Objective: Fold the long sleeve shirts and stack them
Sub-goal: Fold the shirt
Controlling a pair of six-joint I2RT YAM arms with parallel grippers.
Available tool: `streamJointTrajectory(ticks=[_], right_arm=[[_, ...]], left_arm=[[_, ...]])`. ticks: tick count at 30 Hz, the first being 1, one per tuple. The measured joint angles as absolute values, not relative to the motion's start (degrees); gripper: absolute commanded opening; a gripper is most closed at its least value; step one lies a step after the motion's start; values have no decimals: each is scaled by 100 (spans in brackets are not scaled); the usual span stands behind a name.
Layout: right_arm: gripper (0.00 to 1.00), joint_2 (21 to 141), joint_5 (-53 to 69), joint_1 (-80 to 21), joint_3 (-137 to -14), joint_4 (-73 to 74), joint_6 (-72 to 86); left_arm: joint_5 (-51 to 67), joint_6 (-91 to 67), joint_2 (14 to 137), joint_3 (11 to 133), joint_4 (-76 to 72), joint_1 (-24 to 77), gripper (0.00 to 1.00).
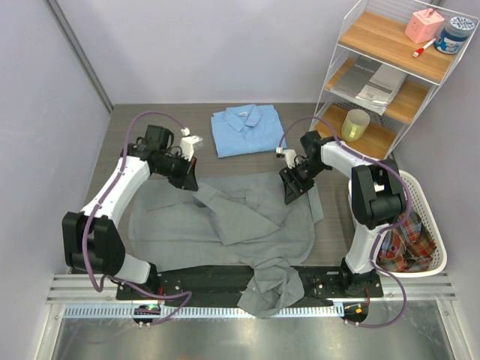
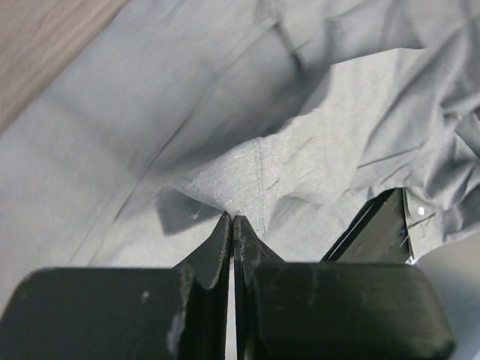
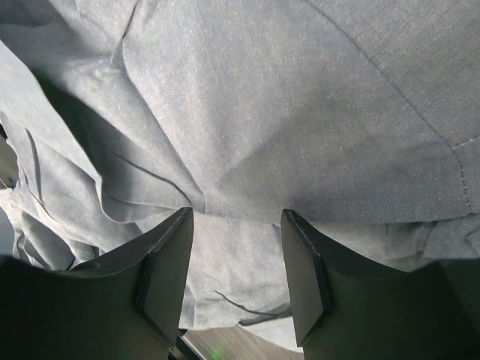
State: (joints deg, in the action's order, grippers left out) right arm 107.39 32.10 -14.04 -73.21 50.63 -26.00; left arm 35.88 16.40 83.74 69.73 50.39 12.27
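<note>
Left pincer (image 2: pixel 231 217) is clenched on a fold of the grey shirt (image 1: pixel 225 225), sprawled rumpled across the near counter (image 1: pixel 150 116); right pincer (image 3: pixel 236 217) hangs released above its right side. Far behind lies the blue shirt (image 1: pixel 246 129), folded. Grey's folding seems barely begun: the left alone draws its fold out to the left.

The grey shirt (image 1: pixel 225 217) lies rumpled and unfolded between the left claw (image 1: pixel 189 180), which pinches a fold, and the right claw (image 1: pixel 292 187). The light blue shirt (image 1: pixel 246 129) lies neatly folded beyond both.
</note>
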Motion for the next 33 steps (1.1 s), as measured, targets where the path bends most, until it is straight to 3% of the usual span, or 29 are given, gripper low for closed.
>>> streamJointTrajectory(ticks=[16, 26, 33], right_arm=[[57, 10814, 3107, -1404, -7609, 5446, -2856], [57, 10816, 3186, -1404, -8114, 5647, -2871], [57, 10733, 3697, -1435, -8353, 5636, -2934]], left_arm=[[2596, 819, 8805, 6803, 5476, -635, 0], [2862, 722, 9120, 7201, 5874, -600, 0], [3330, 1610, 7988, 6947, 6460, 161, 0]])
